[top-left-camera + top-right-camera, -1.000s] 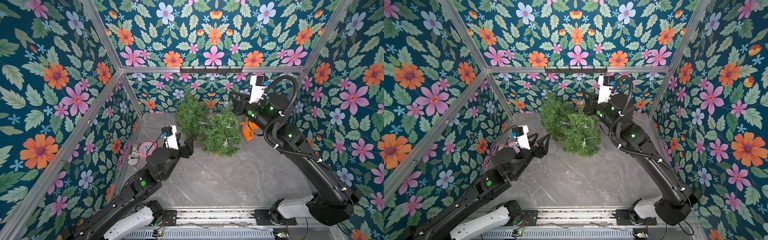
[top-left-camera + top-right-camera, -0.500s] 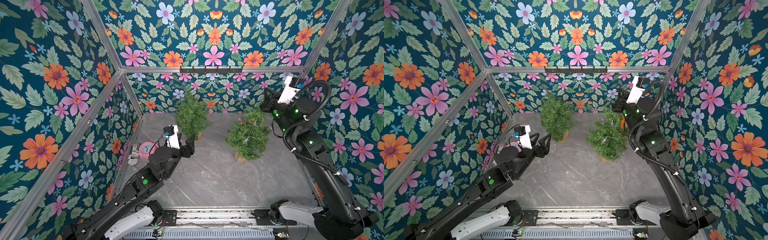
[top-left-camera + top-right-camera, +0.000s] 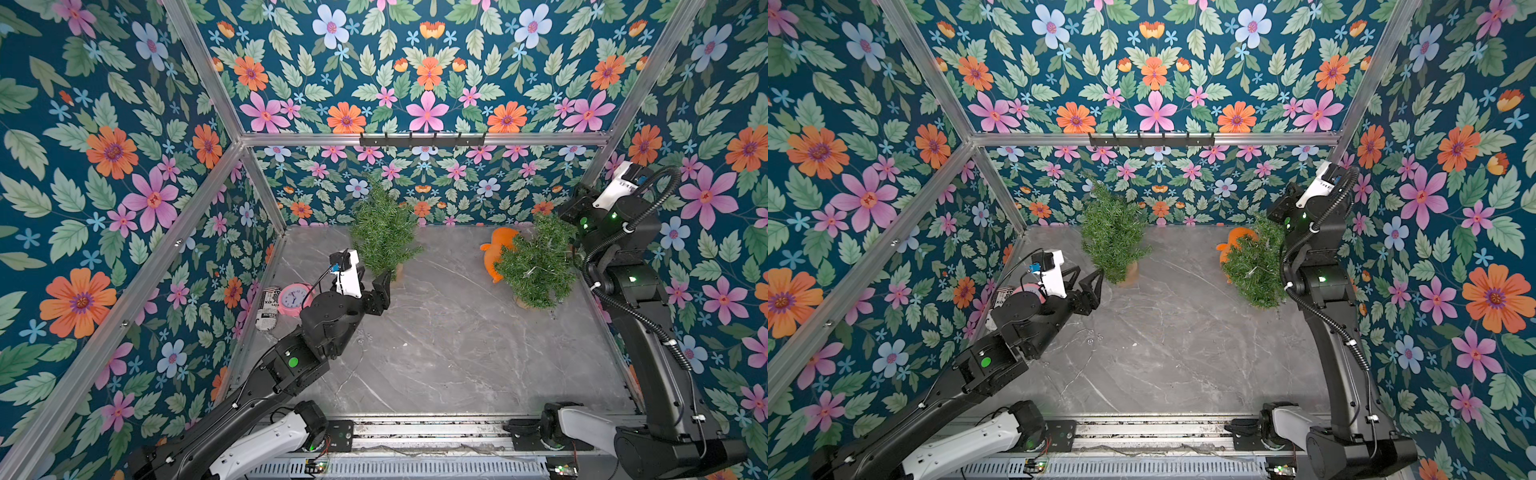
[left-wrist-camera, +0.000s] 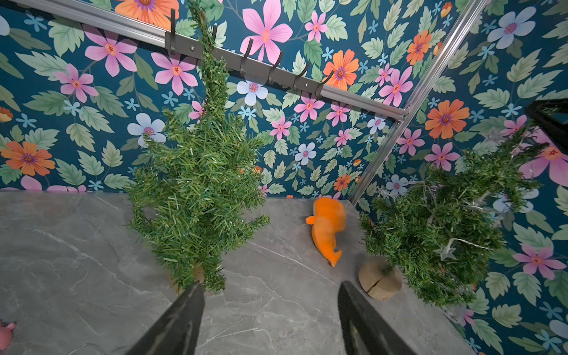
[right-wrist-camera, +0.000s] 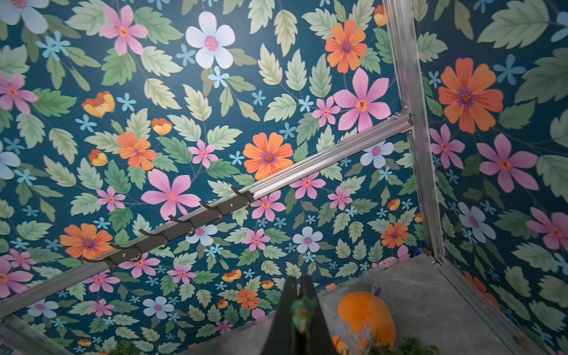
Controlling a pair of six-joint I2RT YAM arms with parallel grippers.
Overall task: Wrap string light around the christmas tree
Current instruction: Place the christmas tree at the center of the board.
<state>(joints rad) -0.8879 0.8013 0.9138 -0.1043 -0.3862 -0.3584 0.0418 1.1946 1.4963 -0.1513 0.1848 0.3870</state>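
Right gripper [image 5: 302, 307] is clenched on a green tip of the strung tree [image 3: 536, 262], at the right edge of both top views. That tree leans, its top toward the gripper and its wooden foot [image 4: 379, 281] tipped up off the flat. The string light [image 4: 447, 251], a thin wire with small clear stars, lies among its branches.

Left gripper [image 3: 372, 282] hangs left of centre in both top views, jaws spread and empty. It is just in front of the foot of the bare tree [image 3: 382, 232] and does not touch it. This tree stands upright at the upper middle of the frame, close to the back wall.

An orange toy [image 3: 496, 253] lies on its side just behind the strung tree, at the upper right of the table [image 3: 436, 353]. A pink clock [image 3: 293, 299] and a printed can [image 3: 268, 307] lie side by side at the table's left edge, partly behind the left arm.

The table top is grey, marble-veined and matt. Three walls close it in, covered in dark teal paper with pink, orange and pale blue flowers and held by aluminium bars. A dark hook rail [image 3: 422, 139] runs along the back bar.

Count: two arms, two trees, one string light, one toy, one clock, one can, six hooks on the rail.
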